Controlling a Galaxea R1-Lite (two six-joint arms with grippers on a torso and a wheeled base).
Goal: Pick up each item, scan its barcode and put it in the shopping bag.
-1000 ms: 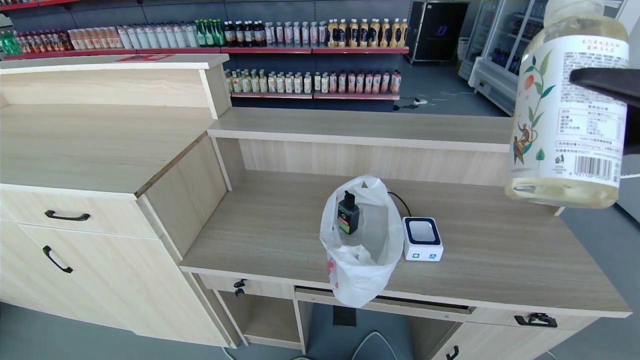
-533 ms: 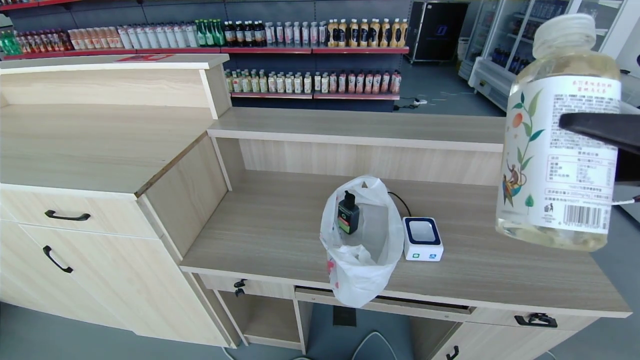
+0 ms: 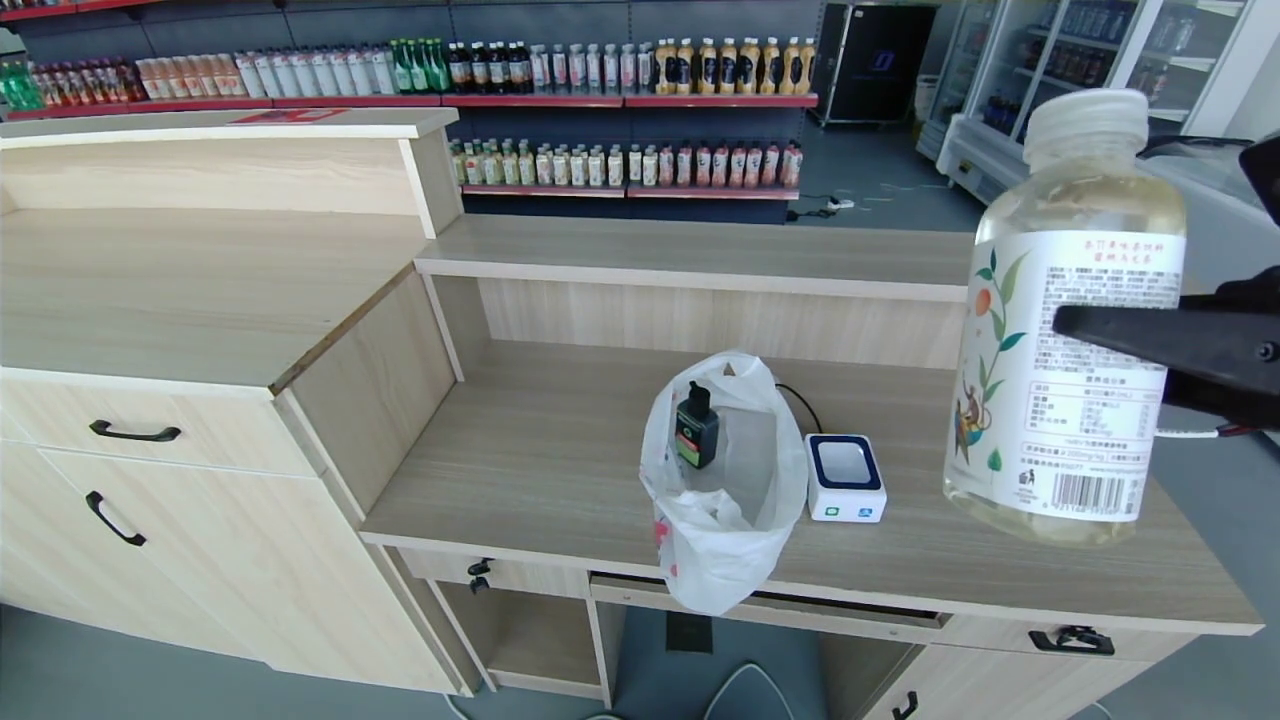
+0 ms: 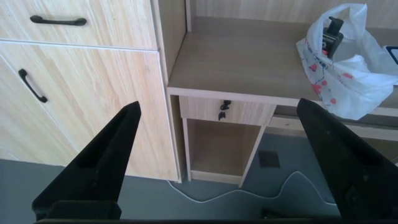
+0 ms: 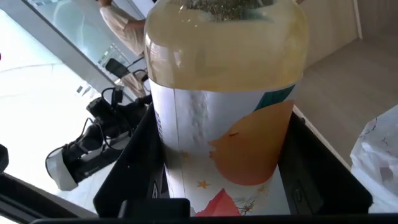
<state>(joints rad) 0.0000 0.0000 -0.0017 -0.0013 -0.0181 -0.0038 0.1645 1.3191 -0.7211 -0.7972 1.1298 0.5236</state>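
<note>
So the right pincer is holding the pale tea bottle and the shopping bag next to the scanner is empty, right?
Not quite. The shopping bag is not empty: a small dark bottle stands in it, as the head view shows. The right pincer does hold the pale tea bottle.

Shopping bag (image 3: 720, 560) mouth opens upward, dark bottle (image 3: 696, 432) inside at its left; scanner (image 3: 846, 478) just right, ledge (image 3: 700, 250) behind

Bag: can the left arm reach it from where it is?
Probably yes: the left fingers are open in front of the counter, and the bag hangs over its front edge with nothing between.
</note>
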